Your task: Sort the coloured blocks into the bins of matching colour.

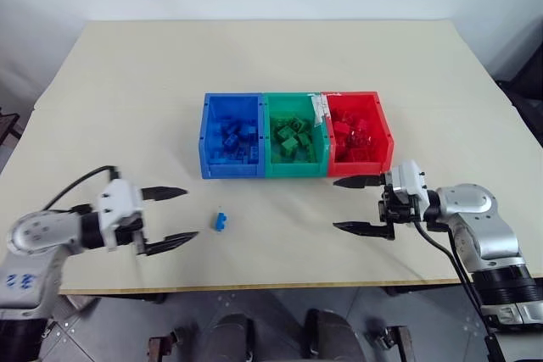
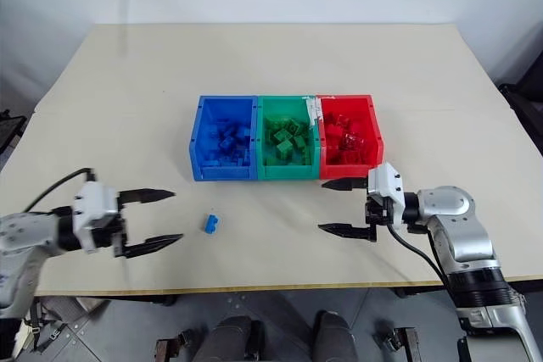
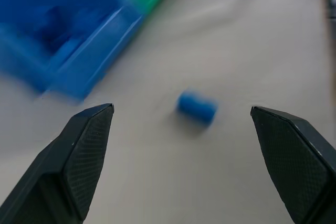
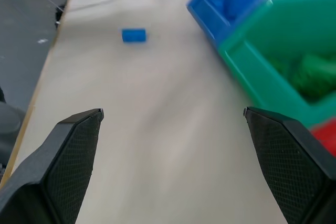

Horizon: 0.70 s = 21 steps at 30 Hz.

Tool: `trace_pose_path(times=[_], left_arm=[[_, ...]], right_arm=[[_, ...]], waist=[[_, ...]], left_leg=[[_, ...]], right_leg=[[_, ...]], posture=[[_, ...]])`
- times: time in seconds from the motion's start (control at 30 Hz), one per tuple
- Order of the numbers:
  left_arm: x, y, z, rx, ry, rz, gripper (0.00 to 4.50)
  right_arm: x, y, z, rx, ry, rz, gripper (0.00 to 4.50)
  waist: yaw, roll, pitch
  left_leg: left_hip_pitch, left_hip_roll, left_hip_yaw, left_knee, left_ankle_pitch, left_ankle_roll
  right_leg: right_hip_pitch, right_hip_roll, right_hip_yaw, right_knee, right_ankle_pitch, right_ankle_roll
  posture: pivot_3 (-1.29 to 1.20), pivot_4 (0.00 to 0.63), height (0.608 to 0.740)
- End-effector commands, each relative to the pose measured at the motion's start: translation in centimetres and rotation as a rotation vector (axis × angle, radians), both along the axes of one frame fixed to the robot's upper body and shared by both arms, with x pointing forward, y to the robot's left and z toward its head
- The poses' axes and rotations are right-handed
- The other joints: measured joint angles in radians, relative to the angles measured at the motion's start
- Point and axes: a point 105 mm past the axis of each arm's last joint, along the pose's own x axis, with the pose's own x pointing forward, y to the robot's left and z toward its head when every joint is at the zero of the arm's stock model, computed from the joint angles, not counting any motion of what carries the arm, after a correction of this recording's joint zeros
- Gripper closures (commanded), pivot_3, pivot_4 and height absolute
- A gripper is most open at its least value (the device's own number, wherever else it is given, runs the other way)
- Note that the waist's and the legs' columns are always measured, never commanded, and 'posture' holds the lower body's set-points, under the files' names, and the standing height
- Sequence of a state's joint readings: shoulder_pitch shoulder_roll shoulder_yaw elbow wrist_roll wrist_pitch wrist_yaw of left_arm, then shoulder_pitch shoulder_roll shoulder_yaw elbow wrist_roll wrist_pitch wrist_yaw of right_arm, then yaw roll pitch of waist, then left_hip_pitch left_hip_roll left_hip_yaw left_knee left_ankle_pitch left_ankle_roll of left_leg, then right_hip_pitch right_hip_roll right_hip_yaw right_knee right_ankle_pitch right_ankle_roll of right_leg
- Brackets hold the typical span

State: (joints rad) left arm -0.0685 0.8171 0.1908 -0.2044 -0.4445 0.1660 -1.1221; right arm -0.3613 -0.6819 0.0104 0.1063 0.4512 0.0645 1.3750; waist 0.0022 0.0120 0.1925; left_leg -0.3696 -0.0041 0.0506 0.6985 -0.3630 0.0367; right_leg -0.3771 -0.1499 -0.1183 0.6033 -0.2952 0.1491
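Lying alone on the table (image 1: 127, 82) just in front of the blue bin (image 1: 231, 136), the last loose blue block (image 1: 220, 221) sits between the left gripper (image 1: 176, 215) and right gripper (image 1: 356, 204), both fingers spread wide apart, empty, apparently ready to pick.

The table (image 1: 153, 91) is pale beige; the three joined bins run blue (image 1: 206, 137), green (image 1: 294, 169), red (image 1: 388, 135), each holding bricks of its own colour; a lone blue brick (image 1: 221, 221) lies apart; both pincers' fingers (image 1: 161, 193) are black.
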Motion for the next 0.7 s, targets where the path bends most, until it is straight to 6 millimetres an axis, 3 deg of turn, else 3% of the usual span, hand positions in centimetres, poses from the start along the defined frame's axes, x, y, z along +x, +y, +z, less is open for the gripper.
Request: trace_pose_path(times=[0.03,0.2,0.5,0.6,0.7], left_arm=[[0.4,-2.1,-1.2,0.089,0.019,-0.095,0.06],[2.9,-2.5,-3.2,0.169,0.057,-0.084,0.06],[3.5,-2.7,-4.7,0.216,0.086,-0.116,0.06],[3.6,-2.6,-5.1,0.228,0.094,-0.114,0.63],[3.6,-2.1,-5.4,0.247,0.1,-0.104,1.49]], right_arm=[[-0.4,-1.3,0.6,-0.002,-0.02,-0.027,0.0],[-1.2,-1.8,-0.3,-0.018,-0.005,-0.051,0.0],[-2.0,-2.1,-0.5,-0.009,-0.006,-0.093,0.0],[-2.0,-2.0,-0.4,-0.009,-0.009,-0.099,0.0],[-2.0,-1.9,-0.3,-0.008,-0.013,-0.101,0.0]], waist=[[-0.001,0.0,0.0],[-0.002,0.0,0.0],[0.003,0.0,0.0],[0.007,0.0,0.0],[0.012,0.0,0.0]], left_leg=[[0.0,0.0,0.0,0.0,0.0,0.0],[0.0,0.0,0.002,0.0,0.0,0.0],[0.0,0.0,0.002,0.001,0.0,0.0],[0.0,0.0,0.002,0.001,0.0,0.0],[0.001,0.0,0.002,0.001,0.0,0.0]], right_leg=[[0.0,0.0,0.0,0.0,0.0,0.0],[0.0,0.001,0.0,0.0,0.0,0.0],[0.0,0.001,0.001,0.0,0.0,0.0],[0.0,0.001,0.001,0.0,0.0,0.0],[0.0,0.001,0.001,0.0,0.0,0.0]], posture=[[0.0,0.15,0.74],[0.0,0.15,0.74],[0.0,0.15,0.74],[0.0,0.15,0.74],[0.0,0.15,0.74]])
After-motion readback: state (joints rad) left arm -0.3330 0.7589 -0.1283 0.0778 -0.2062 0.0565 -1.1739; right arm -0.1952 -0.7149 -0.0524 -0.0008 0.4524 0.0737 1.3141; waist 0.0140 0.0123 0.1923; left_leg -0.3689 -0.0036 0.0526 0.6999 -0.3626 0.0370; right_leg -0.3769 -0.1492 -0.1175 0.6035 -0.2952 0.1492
